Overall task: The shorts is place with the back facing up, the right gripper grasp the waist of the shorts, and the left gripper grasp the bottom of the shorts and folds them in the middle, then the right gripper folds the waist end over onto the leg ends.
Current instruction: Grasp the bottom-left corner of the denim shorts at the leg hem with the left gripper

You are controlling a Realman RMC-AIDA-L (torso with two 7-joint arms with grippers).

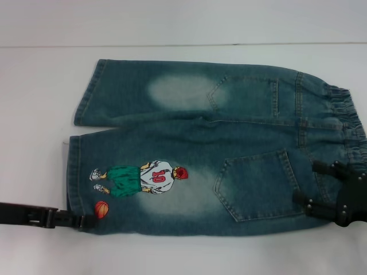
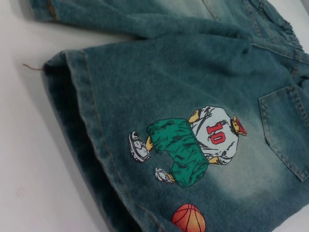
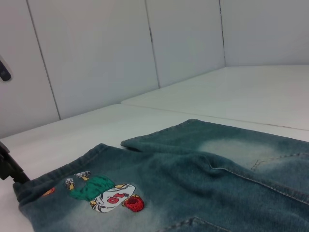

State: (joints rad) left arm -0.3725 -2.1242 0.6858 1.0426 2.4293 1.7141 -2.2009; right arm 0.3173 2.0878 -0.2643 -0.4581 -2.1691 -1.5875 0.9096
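Note:
Blue denim shorts (image 1: 229, 143) lie flat on the white table with both back pockets up. The elastic waist (image 1: 350, 123) is on the right and the leg hems (image 1: 77, 166) on the left. The near leg carries an embroidered basketball player (image 1: 143, 177) and an orange ball (image 1: 101, 209). My left gripper (image 1: 86, 220) sits at the near leg's hem corner, beside the ball. My right gripper (image 1: 307, 182) hovers open over the near waist end, its fingers spread beside the near back pocket (image 1: 258, 183). The left wrist view shows the near leg hem (image 2: 82, 121) gaping open.
The white table (image 1: 34, 114) extends on all sides of the shorts. A white panelled wall (image 3: 96, 58) stands behind the table. My left gripper (image 3: 9, 169) shows at the hem in the right wrist view.

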